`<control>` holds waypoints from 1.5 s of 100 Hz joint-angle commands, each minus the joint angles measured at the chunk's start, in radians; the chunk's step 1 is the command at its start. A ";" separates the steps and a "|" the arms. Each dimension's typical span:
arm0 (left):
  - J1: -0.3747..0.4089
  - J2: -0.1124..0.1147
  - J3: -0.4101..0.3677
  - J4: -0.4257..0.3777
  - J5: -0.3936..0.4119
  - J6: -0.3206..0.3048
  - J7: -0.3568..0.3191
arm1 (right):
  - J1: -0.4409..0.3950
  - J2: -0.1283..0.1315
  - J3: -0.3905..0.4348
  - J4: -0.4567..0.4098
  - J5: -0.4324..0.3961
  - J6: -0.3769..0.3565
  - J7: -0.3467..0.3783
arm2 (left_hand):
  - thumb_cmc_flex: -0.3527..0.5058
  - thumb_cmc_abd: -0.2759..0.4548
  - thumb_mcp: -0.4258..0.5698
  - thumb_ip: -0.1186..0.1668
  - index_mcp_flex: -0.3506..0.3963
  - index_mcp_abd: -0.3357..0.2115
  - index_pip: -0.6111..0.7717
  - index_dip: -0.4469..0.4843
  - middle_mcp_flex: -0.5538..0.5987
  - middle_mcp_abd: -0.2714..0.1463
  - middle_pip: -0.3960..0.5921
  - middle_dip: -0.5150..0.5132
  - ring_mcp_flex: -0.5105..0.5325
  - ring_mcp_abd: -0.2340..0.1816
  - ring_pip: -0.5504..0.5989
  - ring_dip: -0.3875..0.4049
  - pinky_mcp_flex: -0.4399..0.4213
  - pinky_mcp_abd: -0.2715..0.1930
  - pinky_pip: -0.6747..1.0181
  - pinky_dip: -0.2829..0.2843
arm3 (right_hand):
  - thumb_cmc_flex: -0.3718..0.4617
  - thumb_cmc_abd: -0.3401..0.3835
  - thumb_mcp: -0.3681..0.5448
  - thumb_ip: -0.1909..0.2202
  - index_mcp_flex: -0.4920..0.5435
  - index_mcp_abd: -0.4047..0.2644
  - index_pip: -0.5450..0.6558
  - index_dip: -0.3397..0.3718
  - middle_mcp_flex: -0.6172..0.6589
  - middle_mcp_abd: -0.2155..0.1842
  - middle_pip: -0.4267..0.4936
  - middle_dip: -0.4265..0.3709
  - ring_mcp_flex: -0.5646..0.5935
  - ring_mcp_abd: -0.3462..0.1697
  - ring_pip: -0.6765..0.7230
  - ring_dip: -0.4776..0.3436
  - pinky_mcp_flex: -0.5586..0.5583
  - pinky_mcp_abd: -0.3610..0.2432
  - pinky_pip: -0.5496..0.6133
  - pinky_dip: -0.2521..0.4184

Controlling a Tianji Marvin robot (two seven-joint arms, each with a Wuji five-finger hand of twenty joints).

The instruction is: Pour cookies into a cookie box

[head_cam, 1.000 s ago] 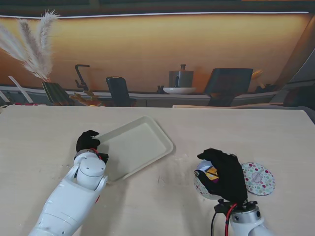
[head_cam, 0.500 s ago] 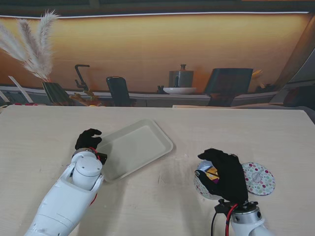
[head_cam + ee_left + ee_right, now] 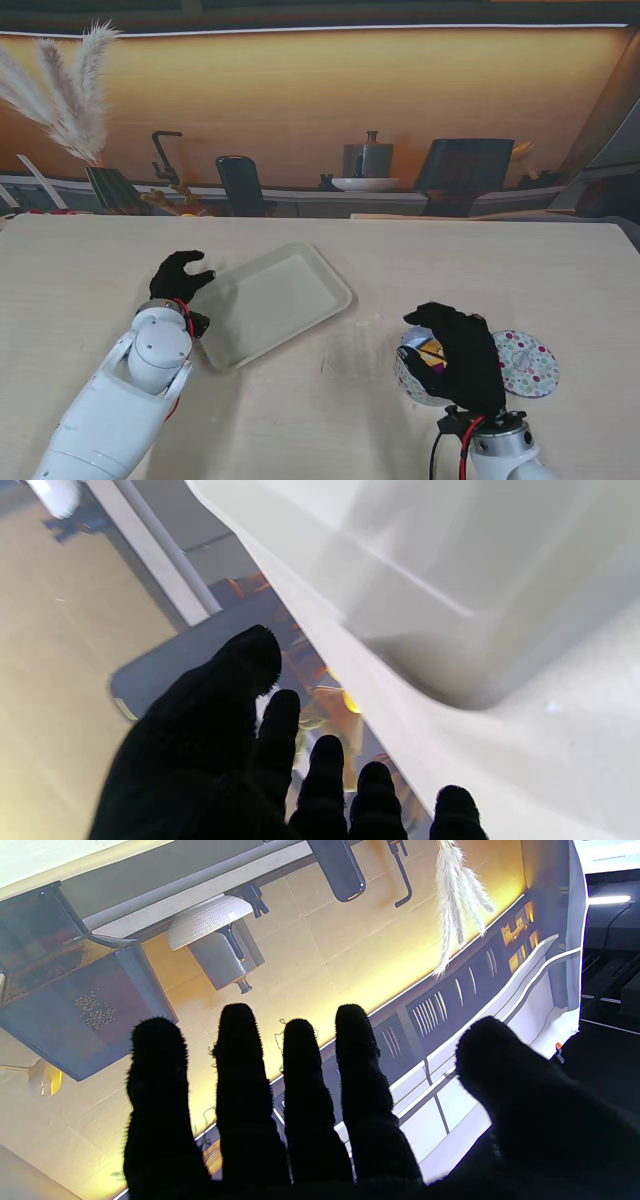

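Where the stand's view came nearest to me: the right hand [image 3: 455,352] sat low on the right, arm rising from the bottom corner.
Right hand: its black-gloved fingers [image 3: 428,318] hovered above the round cookie box [image 3: 412,372], gripping nothing; a patch of orange and white showed under the palm, too small to name.
Cookie box: it rested on the tabletop [image 3: 340,420], patterned with dots, mostly hidden by the glove.
Lid: a round dotted lid [image 3: 525,363] lay flat just beside the box, on its right.
Right wrist view: four fingers [image 3: 240,1075] and the thumb stood spread against the far wall; the box itself did not show there.
Left hand: the left hand [image 3: 180,277] lay farther from me on the left, fingers loose and apart, gripping nothing, at the near-left edge of the tray [image 3: 270,300].
Tray: cream, rectangular, angled on the tabletop, its bed bare; whether the fingers touched its rim could not be told.
Left wrist view: the tray's rim [image 3: 380,680] ran close beside the spread fingers [image 3: 280,720].
Cookies: none could be made out apart from the box.
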 commanded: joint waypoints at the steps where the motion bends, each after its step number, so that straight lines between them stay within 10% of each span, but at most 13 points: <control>1: 0.034 0.028 -0.021 -0.075 0.002 -0.006 -0.046 | -0.008 0.001 0.005 -0.009 -0.012 -0.001 0.009 | -0.025 0.026 -0.027 -0.042 -0.031 -0.027 -0.014 -0.007 -0.036 -0.042 -0.029 -0.018 -0.034 -0.039 -0.033 -0.020 0.001 -0.047 -0.029 -0.038 | -0.028 0.000 0.011 0.001 0.006 -0.009 -0.014 -0.001 0.015 -0.001 -0.008 -0.002 -0.014 0.029 -0.009 0.006 -0.015 0.025 -0.002 -0.003; 35: 0.263 0.122 -0.153 -0.358 0.124 -0.203 -0.312 | -0.083 0.014 0.114 -0.105 -0.065 -0.037 0.076 | -0.039 0.076 -0.131 -0.044 -0.072 -0.034 -0.039 0.004 -0.034 -0.040 -0.049 0.011 -0.018 -0.021 -0.035 0.005 0.006 -0.042 -0.026 -0.087 | -0.030 -0.003 0.011 0.000 0.007 -0.012 -0.019 -0.002 0.020 -0.002 -0.018 -0.006 -0.006 0.026 -0.014 0.003 -0.011 0.022 0.000 0.004; 53: 0.393 0.142 -0.197 -0.457 0.106 -0.311 -0.394 | -0.150 0.017 0.206 -0.171 -0.087 -0.040 0.126 | -0.038 0.112 -0.191 -0.020 -0.094 -0.027 -0.064 0.009 -0.047 -0.036 -0.065 0.015 0.003 -0.002 -0.025 0.020 -0.016 -0.023 0.049 0.019 | -0.030 -0.004 0.009 -0.001 -0.002 -0.011 -0.022 -0.002 0.011 -0.006 -0.022 -0.007 -0.014 0.022 -0.020 0.000 -0.014 0.020 -0.003 0.006; 98: 0.547 0.160 -0.200 -0.497 0.253 -0.510 -0.380 | -0.229 0.025 0.445 -0.222 -0.109 0.008 0.366 | -0.064 0.107 -0.248 -0.024 -0.100 -0.042 -0.071 0.018 -0.017 -0.030 -0.063 0.026 0.050 0.021 0.012 0.047 -0.013 0.014 0.084 0.116 | -0.045 0.014 -0.050 0.002 -0.178 0.011 -0.057 -0.030 -0.166 -0.020 -0.015 0.001 -0.139 -0.015 -0.072 -0.014 -0.104 -0.007 -0.067 0.010; 133: 0.596 0.162 -0.177 -0.492 0.308 -0.580 -0.345 | -0.161 0.054 0.484 -0.117 -0.121 0.118 0.608 | -0.066 0.105 -0.246 -0.026 -0.107 -0.038 -0.072 0.020 -0.016 -0.028 -0.062 0.030 0.051 0.024 0.016 0.053 -0.005 0.021 0.080 0.131 | -0.051 -0.005 -0.143 0.007 -0.416 0.017 -0.058 -0.081 -0.474 -0.057 0.001 -0.011 -0.374 -0.085 -0.167 -0.053 -0.265 -0.076 -0.223 -0.026; 150: 0.609 0.161 -0.176 -0.490 0.305 -0.602 -0.337 | -0.106 0.073 0.467 -0.066 -0.142 0.170 0.721 | -0.065 0.102 -0.241 -0.026 -0.101 -0.038 -0.070 0.021 -0.015 -0.027 -0.061 0.031 0.050 0.024 0.016 0.053 -0.008 0.018 0.075 0.135 | -0.062 -0.024 -0.195 0.012 -0.552 -0.020 -0.078 -0.113 -0.495 -0.090 -0.305 -0.155 -0.505 -0.134 -0.201 -0.075 -0.342 -0.116 -0.314 -0.020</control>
